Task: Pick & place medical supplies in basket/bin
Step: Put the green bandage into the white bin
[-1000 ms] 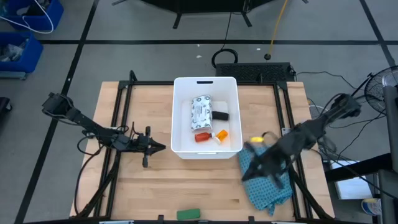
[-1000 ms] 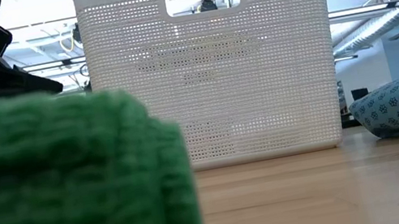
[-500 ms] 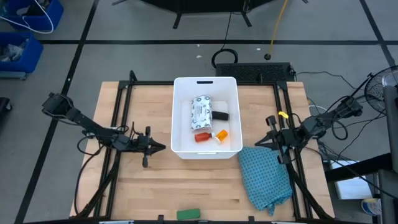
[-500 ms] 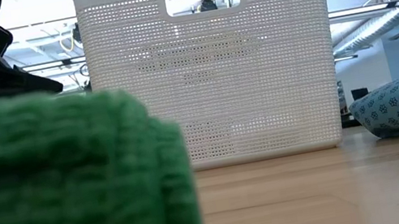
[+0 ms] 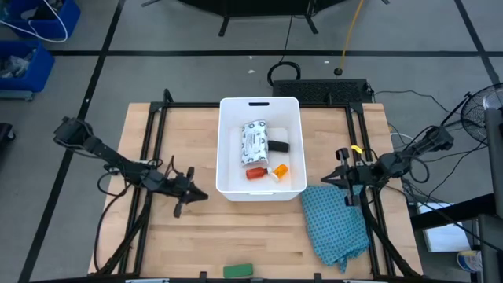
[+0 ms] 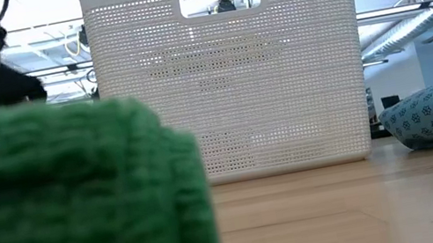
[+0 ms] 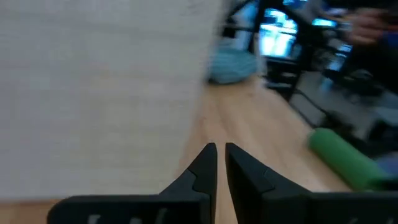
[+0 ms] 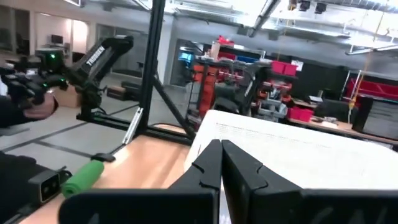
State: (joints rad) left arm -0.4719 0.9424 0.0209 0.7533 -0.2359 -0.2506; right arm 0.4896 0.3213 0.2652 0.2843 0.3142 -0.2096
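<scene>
green roll, likely light and soft, is best being taken across its narrow width; left end effector (image 5: 182, 206) and right end effector (image 5: 338, 179) are being kept closed, empty.

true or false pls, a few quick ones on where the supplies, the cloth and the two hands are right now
1. The green roll lies inside the white bin. False: it sits on the table's near edge, outside the bin.
2. The orange vial is in the bin. True.
3. The right hand is shut on the teal cloth. False: it is shut but empty, beside the bin's right wall, with the cloth lying on the table.
4. The left hand is shut and holds nothing. True.
5. The white patterned packet lies on the cloth. False: it is in the bin, next to the black block.
</scene>
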